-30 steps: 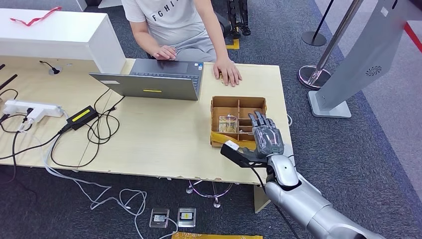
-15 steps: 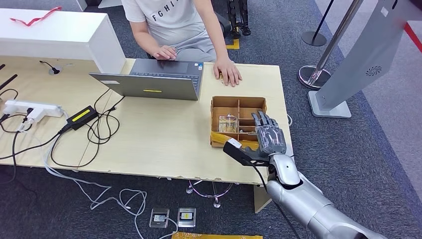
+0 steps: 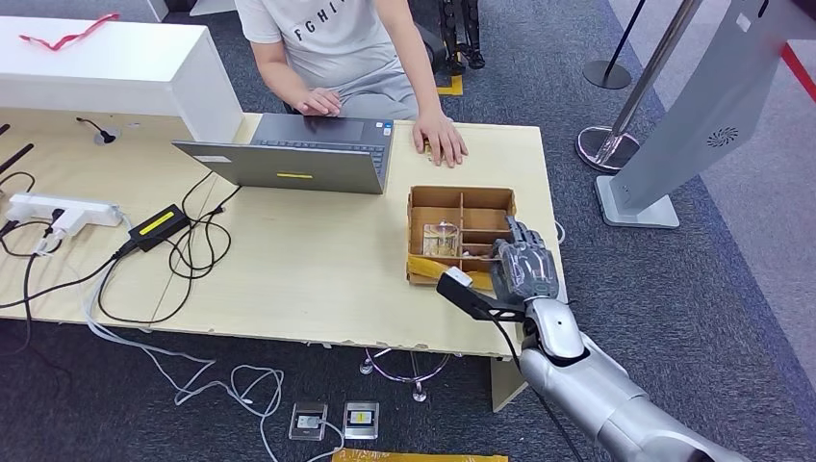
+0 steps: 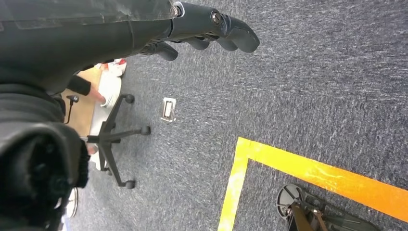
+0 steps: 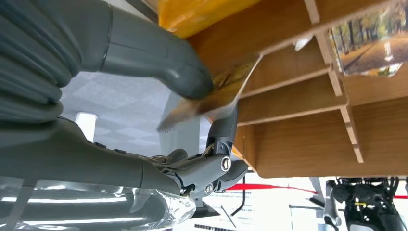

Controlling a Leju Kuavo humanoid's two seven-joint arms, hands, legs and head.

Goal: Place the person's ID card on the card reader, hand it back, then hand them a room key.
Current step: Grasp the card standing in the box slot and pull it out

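Card [image 5: 211,98] sits pinched between the right hand's [image 3: 524,269] thumb and fingers, over the divided wooden box [image 3: 433,202] at centre right of the bench [image 3: 308,279]. Left hand [image 4: 202,29] hangs above carpet, fingers curled, holding nothing. A person's hand [image 3: 443,140] rests beyond the box.

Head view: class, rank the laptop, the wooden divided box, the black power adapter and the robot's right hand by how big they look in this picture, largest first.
1. laptop
2. wooden divided box
3. right hand, though it sits nearer the camera, which enlarges it
4. black power adapter
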